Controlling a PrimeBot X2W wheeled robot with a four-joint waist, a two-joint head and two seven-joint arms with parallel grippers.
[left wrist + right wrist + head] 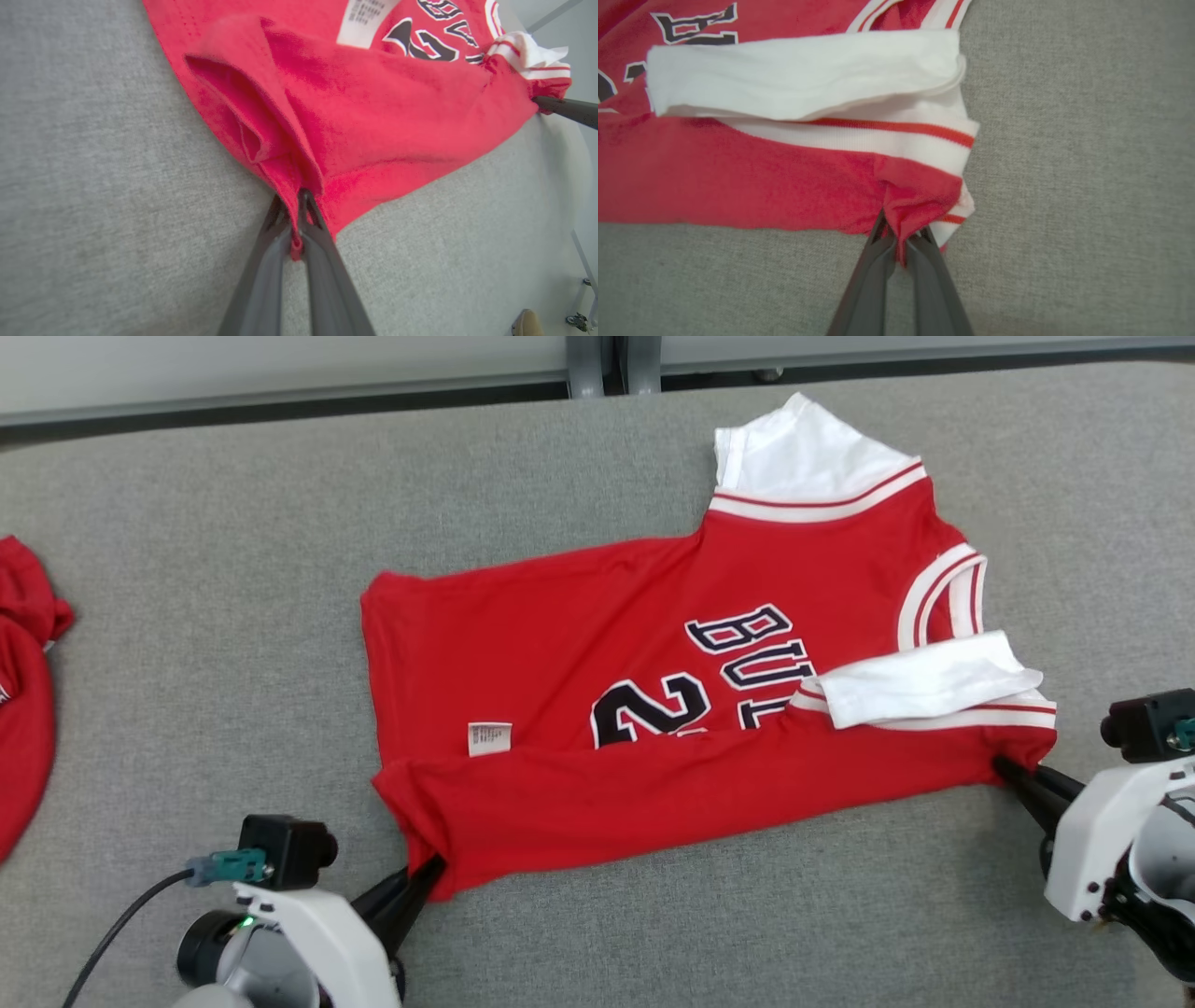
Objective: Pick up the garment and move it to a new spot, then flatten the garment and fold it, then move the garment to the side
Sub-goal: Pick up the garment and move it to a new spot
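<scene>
The red jersey [653,709] is laid on the grey table [233,523], long axis left to right, hem end leftward. Its near corners are clamped by the left gripper [431,870] and the right gripper [1004,767].

**Red Jersey, White Trim, Grey Cloth**

The garment [653,616] is bright red. Its lettering and numeral are dark, black or perhaps deep navy, and each is outlined in white. The armhole bands [938,593] are white with a thin red stripe, and the sleeves [803,453] under them are plain white. A small label [489,737] is white with faint grey print. The table cover [233,569] is a flecked mid-grey weave. A second cloth [23,709] at the left edge is the same red. The left gripper [431,870] and right gripper [1004,767] have dark grey fingers on white shells.
</scene>
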